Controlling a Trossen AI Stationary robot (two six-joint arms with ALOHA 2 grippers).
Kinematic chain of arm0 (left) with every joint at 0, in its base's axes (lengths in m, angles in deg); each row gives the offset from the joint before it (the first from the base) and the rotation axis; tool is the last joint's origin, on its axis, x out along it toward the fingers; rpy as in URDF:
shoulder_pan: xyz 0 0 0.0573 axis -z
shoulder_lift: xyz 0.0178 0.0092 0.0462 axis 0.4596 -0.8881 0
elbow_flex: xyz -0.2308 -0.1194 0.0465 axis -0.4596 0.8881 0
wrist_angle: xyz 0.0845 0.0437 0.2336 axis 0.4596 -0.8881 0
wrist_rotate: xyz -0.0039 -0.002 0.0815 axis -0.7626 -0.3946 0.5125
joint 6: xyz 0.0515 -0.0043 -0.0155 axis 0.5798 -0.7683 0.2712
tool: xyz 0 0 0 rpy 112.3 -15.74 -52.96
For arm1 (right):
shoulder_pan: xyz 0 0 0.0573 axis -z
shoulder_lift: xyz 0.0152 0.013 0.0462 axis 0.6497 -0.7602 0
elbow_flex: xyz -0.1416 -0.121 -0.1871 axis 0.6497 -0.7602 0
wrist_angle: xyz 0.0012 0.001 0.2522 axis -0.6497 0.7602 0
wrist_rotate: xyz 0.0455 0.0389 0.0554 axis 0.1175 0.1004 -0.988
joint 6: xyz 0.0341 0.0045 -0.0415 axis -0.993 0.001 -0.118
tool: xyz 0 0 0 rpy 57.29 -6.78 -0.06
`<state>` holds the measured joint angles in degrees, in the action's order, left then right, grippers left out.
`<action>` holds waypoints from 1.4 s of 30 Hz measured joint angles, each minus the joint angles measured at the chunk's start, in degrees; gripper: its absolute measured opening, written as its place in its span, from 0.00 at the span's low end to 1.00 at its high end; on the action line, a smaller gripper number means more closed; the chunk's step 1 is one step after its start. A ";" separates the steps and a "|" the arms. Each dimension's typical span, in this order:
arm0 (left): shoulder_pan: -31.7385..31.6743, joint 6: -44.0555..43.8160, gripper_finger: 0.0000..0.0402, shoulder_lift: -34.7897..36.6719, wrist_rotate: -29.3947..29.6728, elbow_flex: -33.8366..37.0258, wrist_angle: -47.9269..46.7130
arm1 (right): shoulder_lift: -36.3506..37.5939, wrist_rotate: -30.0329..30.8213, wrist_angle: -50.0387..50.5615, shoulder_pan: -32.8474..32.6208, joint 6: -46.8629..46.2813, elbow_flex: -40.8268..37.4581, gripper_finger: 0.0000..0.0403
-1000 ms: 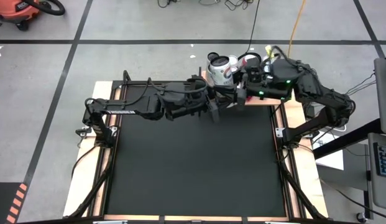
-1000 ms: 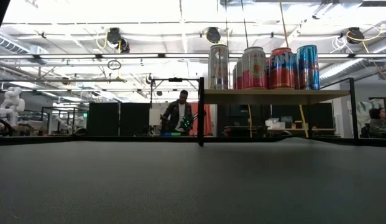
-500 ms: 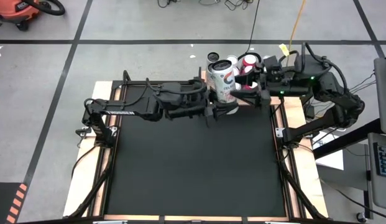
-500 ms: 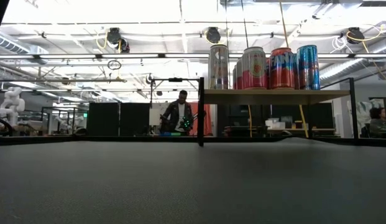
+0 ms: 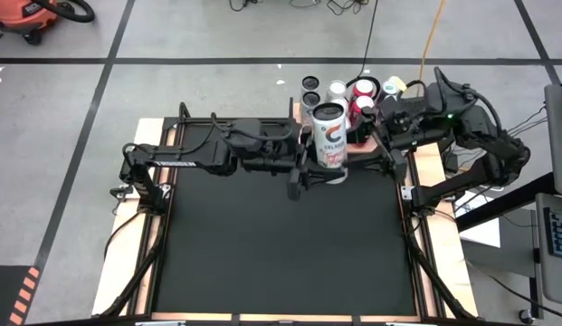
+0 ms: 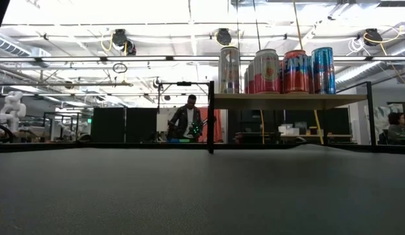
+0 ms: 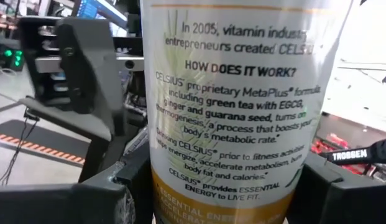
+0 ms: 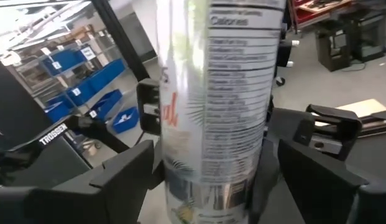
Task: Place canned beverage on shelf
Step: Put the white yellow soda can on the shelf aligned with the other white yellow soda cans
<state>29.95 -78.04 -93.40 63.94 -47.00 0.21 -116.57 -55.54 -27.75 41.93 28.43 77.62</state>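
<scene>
A white Celsius can hangs above the table's far edge, in front of the shelf. My left gripper reaches in from the left and is shut on it. My right gripper comes from the right and stands open, one finger on each side of the can with small gaps. Several cans stand upright on the shelf's light-wood board; their tops show from above. The low view does not show the held can. My left gripper pinches the can's lower wall between its two fingers, one on each side. The fingers come about level from the table's left. The can stands roughly upright in the hold, its top up, lifted clear of the table.
The black mat gives free room toward the near edge. The shelf's black frame post rises at its left end. Wooden strips line the table's sides. A person stands far off in the room behind.
My left gripper has swung the can a little toward the table's near edge, away from the shelf's cans, and the can now stands more upright. My right gripper has turned and drawn back toward the right, its fingers now beside the can.
</scene>
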 joint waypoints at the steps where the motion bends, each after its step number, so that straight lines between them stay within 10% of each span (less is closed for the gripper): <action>1: 0.00 0.49 0.62 0.00 -0.26 0.00 0.01 | -0.26 -0.02 -0.35 0.00 0.13 0.00 0.80; 25: 0.00 3.27 0.62 0.00 0.51 0.00 -2.16 | -3.79 -4.24 -3.80 0.02 3.20 -0.02 0.59; 42: 0.11 -0.88 0.88 0.74 8.77 -0.13 -7.99 | -3.19 -2.56 -2.61 1.34 4.92 -0.15 0.56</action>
<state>30.07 -78.91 -92.66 72.71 -47.13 -7.78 -119.76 -58.10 -30.36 43.27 33.35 77.46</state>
